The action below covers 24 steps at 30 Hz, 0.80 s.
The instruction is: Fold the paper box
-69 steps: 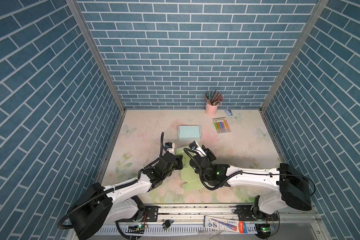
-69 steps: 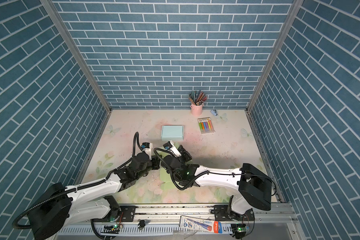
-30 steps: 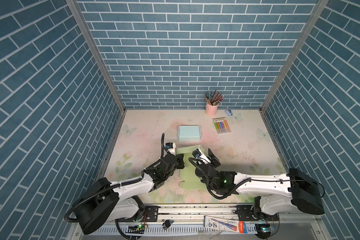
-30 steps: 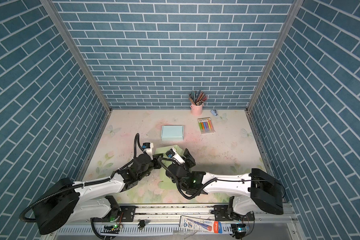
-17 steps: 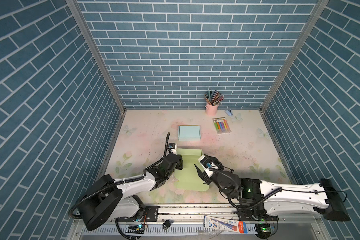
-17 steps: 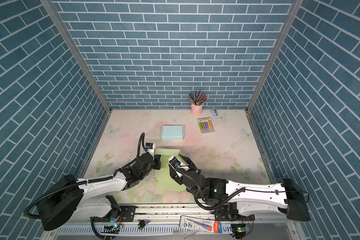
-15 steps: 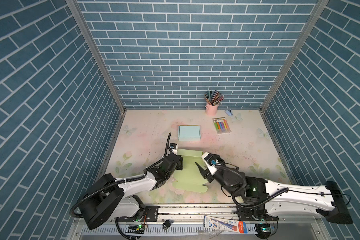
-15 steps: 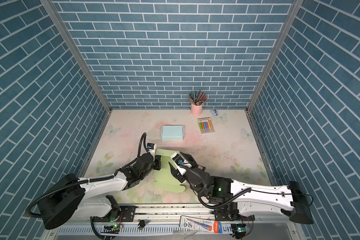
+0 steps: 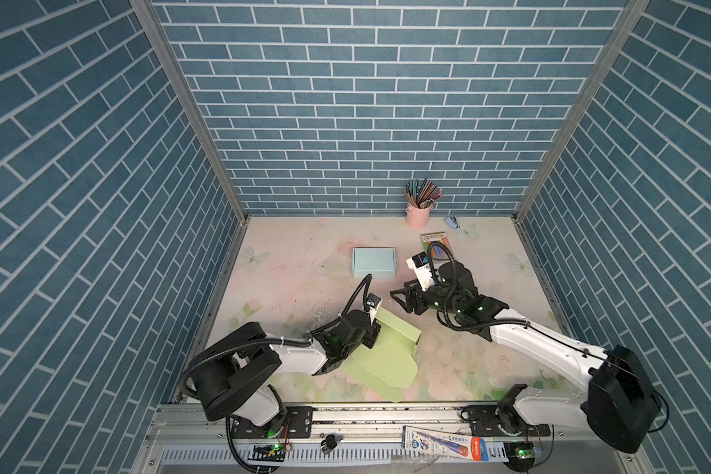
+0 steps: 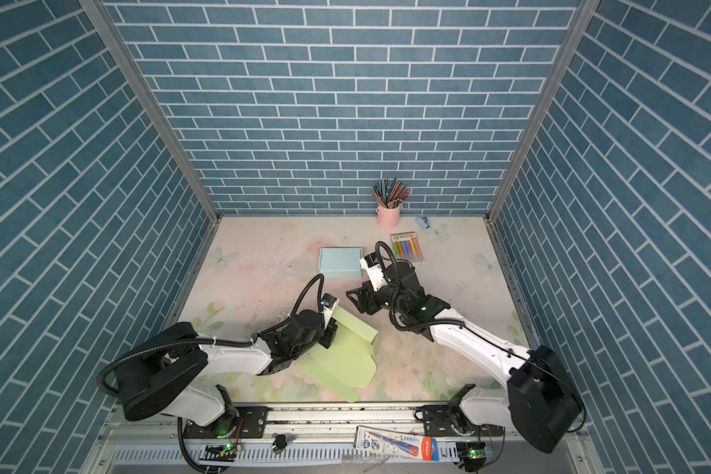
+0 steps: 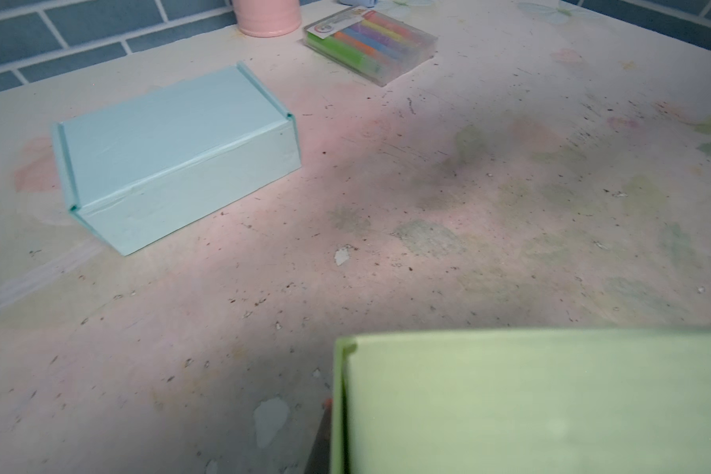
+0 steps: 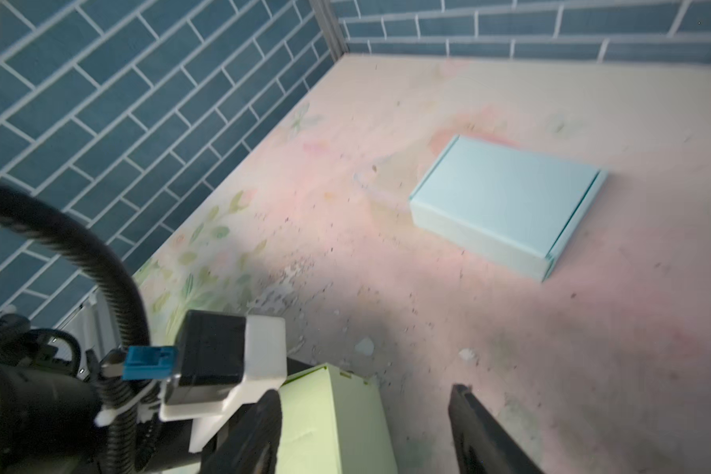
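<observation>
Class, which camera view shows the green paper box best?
Both top views show nearly the whole green paper box, partly folded, one wall raised. The left wrist view shows one blurred panel; the right wrist view, only a corner.

Teal brick-patterned walls with white mortar lines close the cell on three sides: the back wall [image 9: 366, 102] at 12 o'clock, the 9 o'clock wall [image 9: 79, 205] and the 3 o'clock wall [image 9: 653, 205]. Where they meet, the grey metal 11 o'clock post [image 9: 191, 111] and 1 o'clock post [image 9: 572, 111] run upward. The floor is a pale pink tabletop [image 9: 296, 262] printed with faded flowers, leaves and a butterfly [image 9: 255, 256] toward 10 o'clock. It is speckled with dark flecks and shows a chipped patch [image 11: 269, 418]. An aluminium rail [image 9: 366, 422] borders it at 6 o'clock. The light is soft and even, the shadows faint.
</observation>
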Motion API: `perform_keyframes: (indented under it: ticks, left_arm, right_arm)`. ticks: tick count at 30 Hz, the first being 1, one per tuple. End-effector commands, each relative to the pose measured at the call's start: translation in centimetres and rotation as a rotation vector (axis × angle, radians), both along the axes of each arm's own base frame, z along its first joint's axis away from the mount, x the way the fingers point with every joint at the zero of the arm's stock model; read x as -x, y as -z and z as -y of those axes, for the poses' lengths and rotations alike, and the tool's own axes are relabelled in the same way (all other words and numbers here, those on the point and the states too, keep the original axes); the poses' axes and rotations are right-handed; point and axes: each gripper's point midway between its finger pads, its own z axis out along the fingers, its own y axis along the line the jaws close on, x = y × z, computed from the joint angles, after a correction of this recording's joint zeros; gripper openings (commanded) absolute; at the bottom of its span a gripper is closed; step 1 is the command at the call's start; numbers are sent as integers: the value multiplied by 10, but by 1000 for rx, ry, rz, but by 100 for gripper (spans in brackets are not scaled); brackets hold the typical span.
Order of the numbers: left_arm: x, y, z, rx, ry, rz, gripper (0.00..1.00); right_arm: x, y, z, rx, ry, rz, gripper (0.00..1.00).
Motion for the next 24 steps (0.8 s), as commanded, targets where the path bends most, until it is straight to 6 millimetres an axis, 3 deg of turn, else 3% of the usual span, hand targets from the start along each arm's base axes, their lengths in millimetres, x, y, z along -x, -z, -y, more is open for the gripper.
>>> perform_keyframes:
  ticks: [1, 6, 13, 18, 24]
  left_arm:
    - [-4, -15, 20, 22, 50, 81, 5]
    - [-3, -8, 25, 24, 66, 85, 5]
    - [-5, 3, 26, 18, 62, 73, 9]
    - [-4, 6, 25, 16, 58, 73, 10]
    - [-2, 10, 24, 14, 57, 65, 10]
  right_arm:
    - [16, 11, -6, -54, -74, -116, 64]
    - [21, 52, -3, -4, -72, -206, 62]
    - [33, 78, -3, -10, -101, -266, 60]
    - [38, 86, 1, -7, -101, -281, 57]
    - [41, 79, 3, -37, -95, -270, 54]
